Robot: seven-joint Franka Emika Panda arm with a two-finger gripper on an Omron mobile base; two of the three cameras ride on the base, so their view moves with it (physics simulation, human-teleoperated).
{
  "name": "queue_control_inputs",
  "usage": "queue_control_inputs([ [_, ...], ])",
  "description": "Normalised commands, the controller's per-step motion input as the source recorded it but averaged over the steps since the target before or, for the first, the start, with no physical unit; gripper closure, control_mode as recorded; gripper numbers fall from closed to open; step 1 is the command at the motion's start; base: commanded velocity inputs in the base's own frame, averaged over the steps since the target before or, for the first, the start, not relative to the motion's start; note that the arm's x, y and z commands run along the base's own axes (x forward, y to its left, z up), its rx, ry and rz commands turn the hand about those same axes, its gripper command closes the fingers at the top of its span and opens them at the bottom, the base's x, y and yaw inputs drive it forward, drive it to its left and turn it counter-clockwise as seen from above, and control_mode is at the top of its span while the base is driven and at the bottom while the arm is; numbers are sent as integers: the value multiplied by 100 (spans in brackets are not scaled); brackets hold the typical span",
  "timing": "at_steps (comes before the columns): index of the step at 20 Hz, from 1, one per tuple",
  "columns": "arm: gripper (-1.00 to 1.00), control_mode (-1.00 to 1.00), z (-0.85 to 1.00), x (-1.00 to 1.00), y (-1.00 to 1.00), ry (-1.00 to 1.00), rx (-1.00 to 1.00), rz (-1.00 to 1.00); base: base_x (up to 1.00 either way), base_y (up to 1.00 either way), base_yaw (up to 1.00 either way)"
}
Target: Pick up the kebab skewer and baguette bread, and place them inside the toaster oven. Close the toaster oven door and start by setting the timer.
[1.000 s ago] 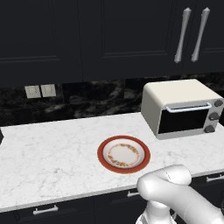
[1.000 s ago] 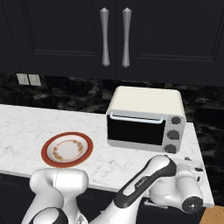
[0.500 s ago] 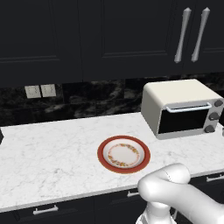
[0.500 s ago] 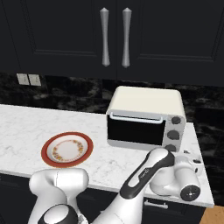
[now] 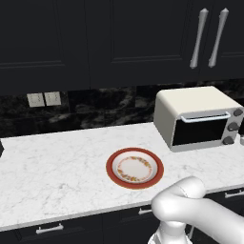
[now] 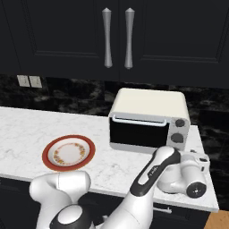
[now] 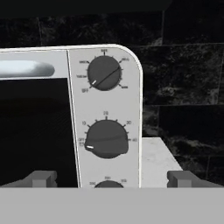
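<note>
Toaster oven (image 6: 147, 120) sits on the marble table (image 5: 57, 167), near its right end, backed by black stone wall; toaster oven door (image 5: 198, 129) up & shut, silver bar handle (image 6: 136, 120) across the top. Red-rimmed plate (image 5: 135, 167) lies left of oven, apart from it, nothing on it. Claw (image 7: 111, 179) faces the oven's knob panel from just in front, jaws spread wide, gripping nothing. Bottom knob (image 7: 106, 139) sits between the fingertips (image 7: 41, 178); mid and top knobs (image 7: 104, 73) above it. Wall outlets (image 5: 44, 98) far left, dark cabinets (image 6: 116, 38) overhead.
</note>
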Motion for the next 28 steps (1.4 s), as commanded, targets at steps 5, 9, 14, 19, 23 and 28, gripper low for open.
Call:
queue_control_inputs([
  [5, -100, -100, -4, 27, -6, 0, 0, 0, 0, 0, 0],
  [9, -100, -100, -4, 20, 0, 0, 0, 0, 0, 0, 0],
  [14, -100, -100, 0, 22, 6, 0, 0, 0, 0, 0, 0],
  [19, -100, -100, 0, 26, 13, 0, 0, 0, 0, 0, 0],
  [23, -100, -100, 0, 22, 7, 0, 0, 0, 0, 0, 0],
  [28, -100, -100, -7, 12, 5, -1, 0, 0, 0, 0, 0],
])
